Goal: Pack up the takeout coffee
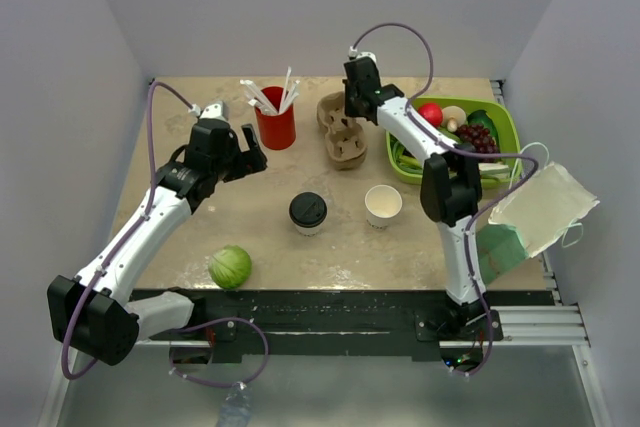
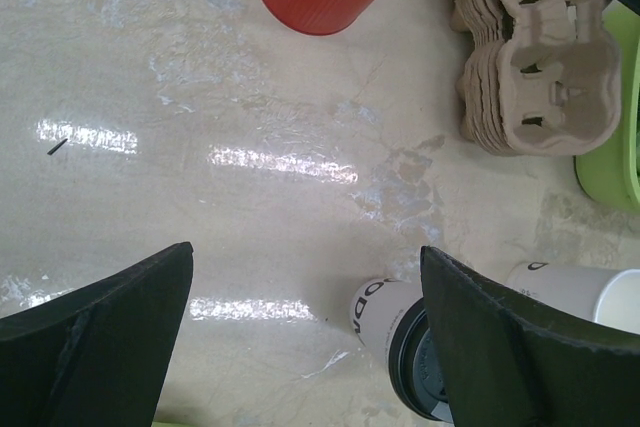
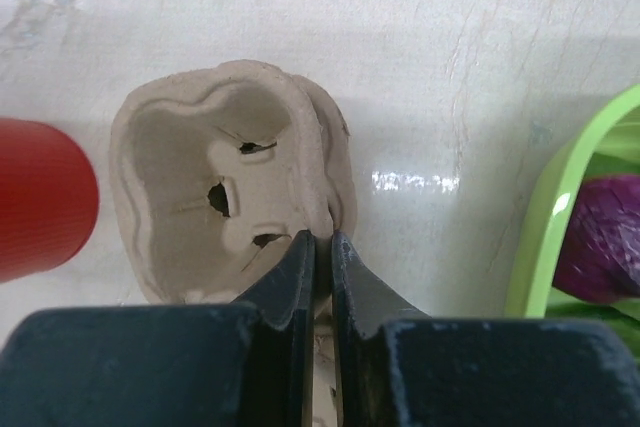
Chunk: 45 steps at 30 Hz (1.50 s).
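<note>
A cabbage [image 1: 230, 267] lies to the near left of the coffee cup [image 1: 308, 213], well apart from it. The coffee cup is white paper with a black lid and stands upright near the middle of the surface [image 1: 180, 237], held by nothing.

The left tool [image 1: 256, 153] hovers to the far left of the coffee cup. Its fingers [image 2: 110, 327] are spread wide and hold nothing. In the left wrist view the coffee cup [image 2: 395, 332] shows just inside the right finger, with black lettering on its side. The lettering is cut off and turned sideways, so I cannot read it.

A red cup [image 1: 276, 131] with white straws [image 1: 270, 97] stands farther back than the coffee cup, slightly to its left. A brown cardboard cup carrier [image 1: 342, 135] lies behind the coffee cup, slightly to its right.

The right tool [image 3: 322, 239] is at the carrier's far end, its fingers nearly together and pinching the carrier's wall. A lidless white cup [image 1: 383, 205] stands just right of the coffee cup, not touching it, and bears a small black mark too small to read.

Farther right and back is a green basket [image 1: 508, 122] holding grapes [image 1: 478, 135] and other produce. A pale bag [image 1: 545, 209] sits at the right edge.
</note>
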Tool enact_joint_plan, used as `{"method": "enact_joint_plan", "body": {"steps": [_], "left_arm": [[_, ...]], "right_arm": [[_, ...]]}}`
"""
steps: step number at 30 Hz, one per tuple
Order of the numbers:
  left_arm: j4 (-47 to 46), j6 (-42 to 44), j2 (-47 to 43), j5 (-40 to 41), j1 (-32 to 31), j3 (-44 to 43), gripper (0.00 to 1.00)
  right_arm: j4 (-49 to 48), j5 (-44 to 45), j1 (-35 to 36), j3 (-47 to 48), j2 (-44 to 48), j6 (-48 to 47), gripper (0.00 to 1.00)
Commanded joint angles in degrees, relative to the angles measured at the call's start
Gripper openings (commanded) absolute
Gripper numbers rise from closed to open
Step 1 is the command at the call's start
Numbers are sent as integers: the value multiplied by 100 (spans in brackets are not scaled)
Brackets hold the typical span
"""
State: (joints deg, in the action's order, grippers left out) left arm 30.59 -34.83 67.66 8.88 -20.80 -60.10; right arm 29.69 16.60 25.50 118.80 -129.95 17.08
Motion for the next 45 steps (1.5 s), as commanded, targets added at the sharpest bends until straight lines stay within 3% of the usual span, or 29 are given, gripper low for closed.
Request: {"method": "enact_joint_plan", "body": {"steps": [1, 11, 15, 17, 19, 23, 31, 36, 39, 41, 43, 45], "left_arm": [[-334, 73, -104, -132, -3, 33, 100], [-1124, -94, -157, -852, -3, 103, 100], [-2456, -410, 150, -2272, -12, 165, 99], [-2899, -621, 483, -2776, -99, 95, 94], [-3156, -613, 704, -2683, -423, -185, 93], [-2603, -393, 1266, -1856, -864, -783, 88], [-2787, -586, 1505, -1873, -882, -802, 63], [-2751, -727, 1487, -1461, -882, -750, 46], [-2944, -745, 1496, -1477, -874, -688, 43], [-2962, -736, 1548, -1512, -882, -705, 34], [-2936, -683, 1584, -1600, -882, -749, 12], [-2840, -657, 1584, -1531, -882, -784, 0]], "right_arm": [[-806, -245, 8, -612, 1048, -12, 0], [-1720, -148, 8, -1737, 2333, 154, 0], [-2177, -315, 43, -2561, 3201, 646, 0], [-2205, -228, 104, -2687, 3362, 805, 0], [-2213, -227, 227, -2783, 3519, 867, 0], [-2336, -210, 482, -2942, 3775, 998, 0], [-2424, -78, 685, -3109, 3916, 999, 0], [-2398, -139, 694, -3144, 3951, 955, 0], [-2424, -359, 737, -3336, 4021, 1095, 0], [-2451, -421, 764, -3451, 4048, 1200, 0], [-2416, -430, 773, -3452, 4065, 1236, 0], [-2363, -316, 773, -3425, 4100, 1210, 2]]}}
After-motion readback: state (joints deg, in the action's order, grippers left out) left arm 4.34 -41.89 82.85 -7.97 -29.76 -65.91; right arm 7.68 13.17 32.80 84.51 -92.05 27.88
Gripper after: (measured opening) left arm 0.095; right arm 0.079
